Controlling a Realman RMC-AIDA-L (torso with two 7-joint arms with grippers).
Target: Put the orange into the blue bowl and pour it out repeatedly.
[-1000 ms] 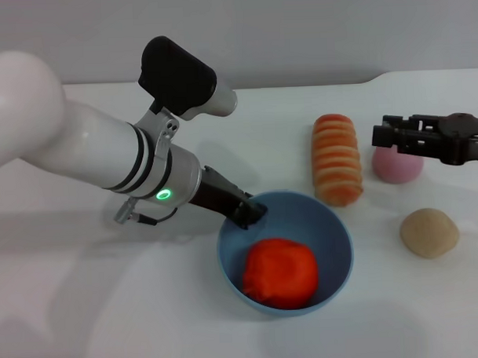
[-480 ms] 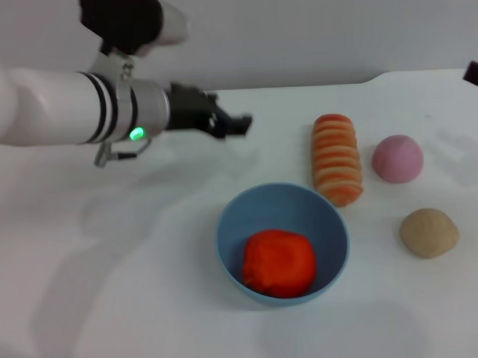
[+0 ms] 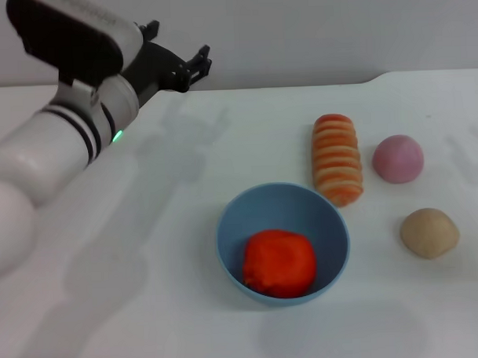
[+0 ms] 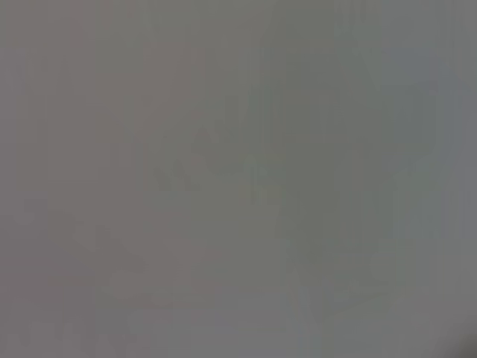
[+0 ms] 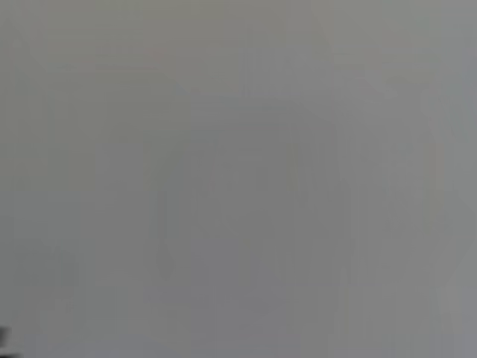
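The orange (image 3: 279,262) lies inside the blue bowl (image 3: 234,226), which stands upright on the white table at the front middle. My left gripper (image 3: 181,57) is raised at the far left, well above and behind the bowl, open and empty, with nothing between its fingers. My right gripper is out of the head view. Both wrist views show only blank grey, with none of the task's things in them.
An orange-and-cream striped loaf (image 3: 336,157) lies just behind and right of the bowl. A pink ball (image 3: 397,158) and a tan bun (image 3: 428,232) sit further right. The white table (image 3: 149,308) stretches wide to the left and front.
My left gripper has left the bowl's rim and swung up and back to the far left. My right gripper has pulled out of view to the right. The bowl and orange stay put.
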